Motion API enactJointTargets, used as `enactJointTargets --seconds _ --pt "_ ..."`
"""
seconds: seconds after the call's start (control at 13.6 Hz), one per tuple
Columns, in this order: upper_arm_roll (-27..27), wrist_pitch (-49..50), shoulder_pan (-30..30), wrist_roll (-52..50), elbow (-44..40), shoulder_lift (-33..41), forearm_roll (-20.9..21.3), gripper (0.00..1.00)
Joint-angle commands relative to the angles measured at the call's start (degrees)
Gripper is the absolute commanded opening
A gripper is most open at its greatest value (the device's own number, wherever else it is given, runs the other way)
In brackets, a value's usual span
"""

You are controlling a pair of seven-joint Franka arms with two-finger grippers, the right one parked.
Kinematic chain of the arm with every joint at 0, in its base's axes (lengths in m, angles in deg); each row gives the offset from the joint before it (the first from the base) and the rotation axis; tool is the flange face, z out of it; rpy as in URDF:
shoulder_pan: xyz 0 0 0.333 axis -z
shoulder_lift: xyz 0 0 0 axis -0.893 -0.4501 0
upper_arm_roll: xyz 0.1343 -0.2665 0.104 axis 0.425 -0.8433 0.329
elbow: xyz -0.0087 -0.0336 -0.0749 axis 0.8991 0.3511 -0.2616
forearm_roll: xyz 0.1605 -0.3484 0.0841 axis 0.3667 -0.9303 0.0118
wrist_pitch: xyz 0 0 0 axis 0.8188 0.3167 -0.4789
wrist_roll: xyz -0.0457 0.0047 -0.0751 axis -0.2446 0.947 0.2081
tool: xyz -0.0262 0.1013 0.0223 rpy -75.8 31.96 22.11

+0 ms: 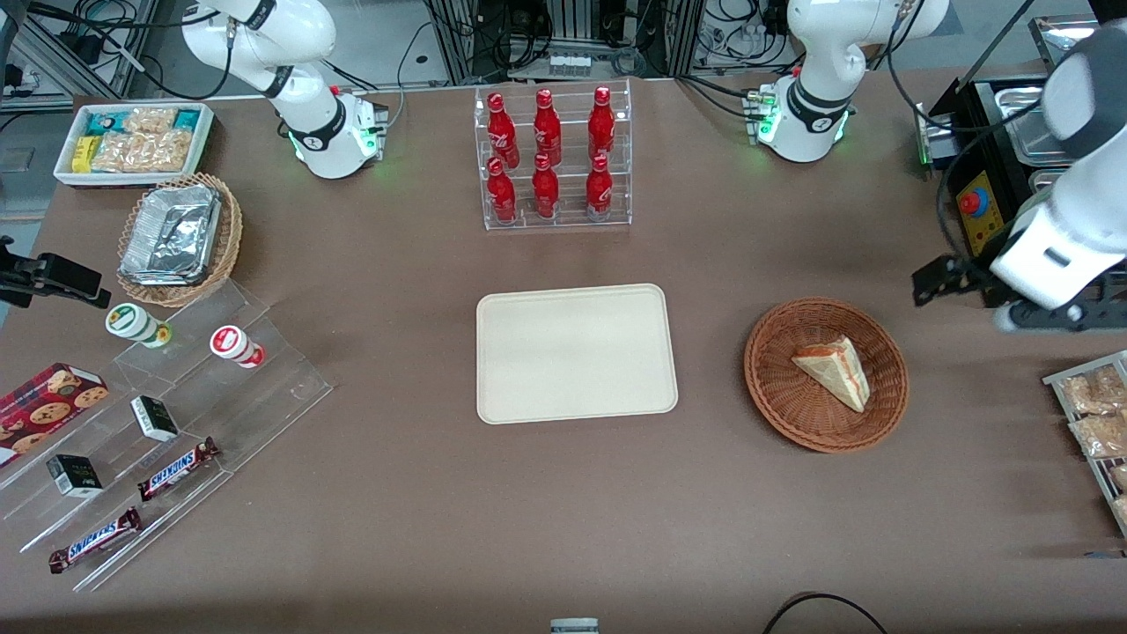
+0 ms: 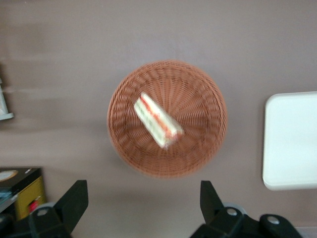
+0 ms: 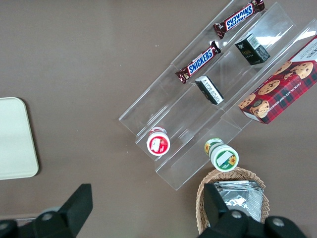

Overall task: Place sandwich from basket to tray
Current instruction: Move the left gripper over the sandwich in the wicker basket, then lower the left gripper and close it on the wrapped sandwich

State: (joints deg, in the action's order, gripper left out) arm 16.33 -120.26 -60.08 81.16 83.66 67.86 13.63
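Note:
The sandwich (image 1: 832, 374) (image 2: 157, 120), a pale wedge with red and green filling on its cut edge, lies in the round reddish-brown wicker basket (image 1: 766, 379) (image 2: 198, 99). The cream tray (image 1: 577, 352) (image 2: 292, 139) sits flat at the table's middle with nothing on it, a short gap from the basket. My left gripper (image 1: 933, 280) (image 2: 142, 191) hangs open high above bare table, just off the basket's rim, farther from the front camera than the basket and toward the working arm's end. Nothing is between its fingers.
A clear rack of red bottles (image 1: 553, 158) stands farther from the front camera than the tray. A black control box with a red button (image 1: 977, 207) (image 2: 22, 191) sits close to my gripper. A wire rack of snack packets (image 1: 1096, 414) lies at the working arm's table edge.

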Motion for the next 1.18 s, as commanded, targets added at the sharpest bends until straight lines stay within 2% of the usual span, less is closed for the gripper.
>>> enactJointTargets --seconds 0.0,0.29,0.51,1.1 --pt "0.0 -13.3 0.1 -10.1 12.3 2.2 0.8 1.0" --pt "-0.2 -34.0 0.3 -28.1 24.6 0.7 0.9 1.0" --pt "-0.6 -35.6 0.4 -36.0 25.7 -2.8 0.9 1.0" --pt "-1.4 -42.6 0.4 -40.1 26.6 -9.5 0.9 1.0"
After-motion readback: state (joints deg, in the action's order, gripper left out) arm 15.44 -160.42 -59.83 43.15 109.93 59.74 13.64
